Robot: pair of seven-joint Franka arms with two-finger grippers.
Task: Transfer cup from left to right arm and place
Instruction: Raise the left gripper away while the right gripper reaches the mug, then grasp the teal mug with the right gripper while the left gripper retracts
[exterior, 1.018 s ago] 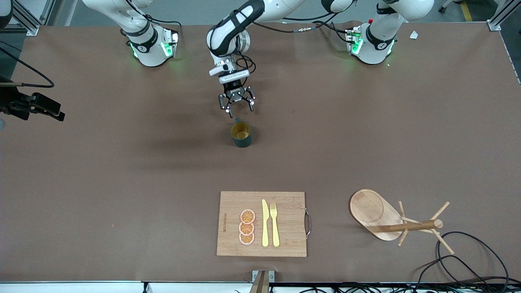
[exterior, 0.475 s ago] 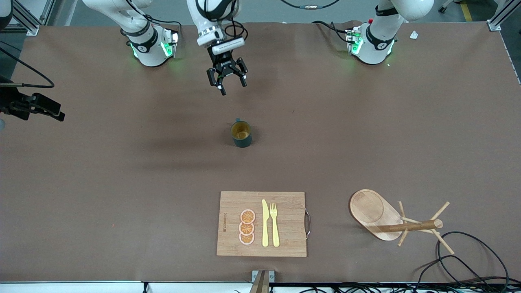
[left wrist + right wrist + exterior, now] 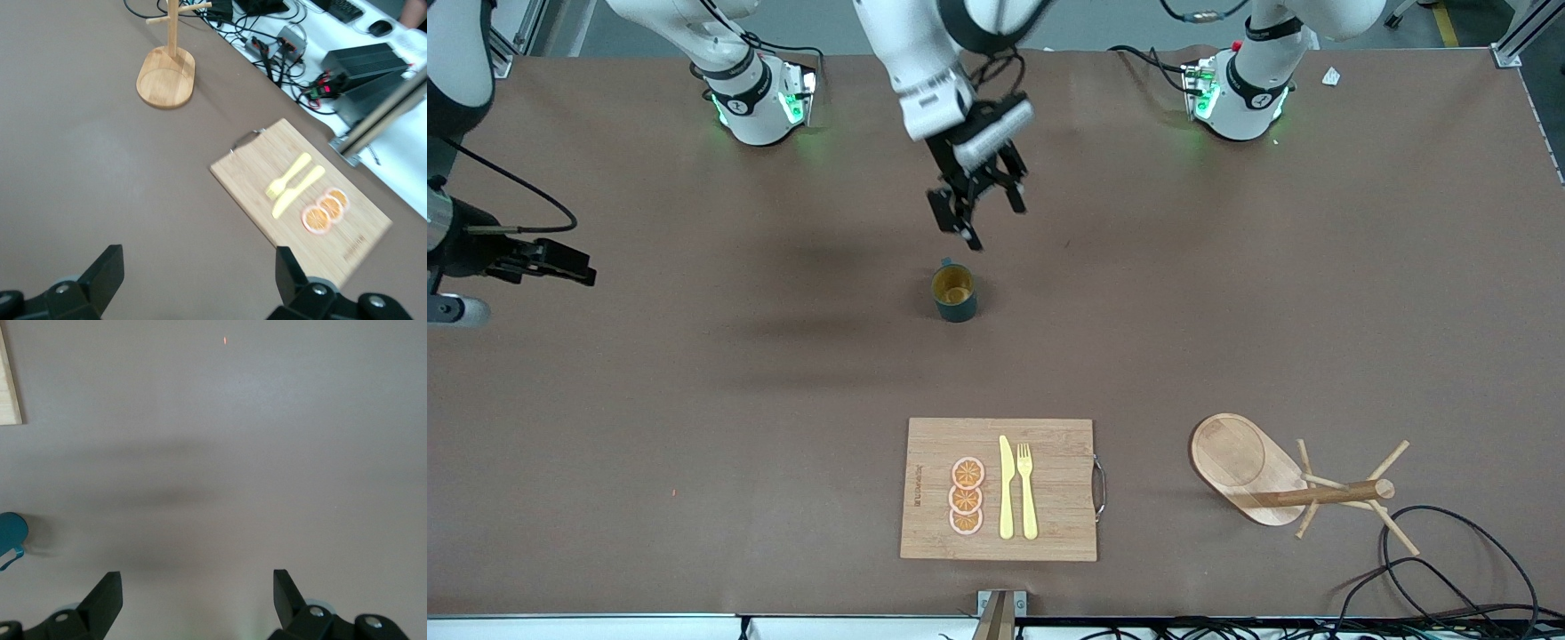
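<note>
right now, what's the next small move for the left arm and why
Probably shift the left gripper further away from the cup, so the right arm can take it. It is open and hangs over bare table beside the cup, which stands upright and free. The right gripper is open and moving in from its own end.

It is a robot lab: two arms bolted on a brown table, cables and electronics boxes around.
</note>
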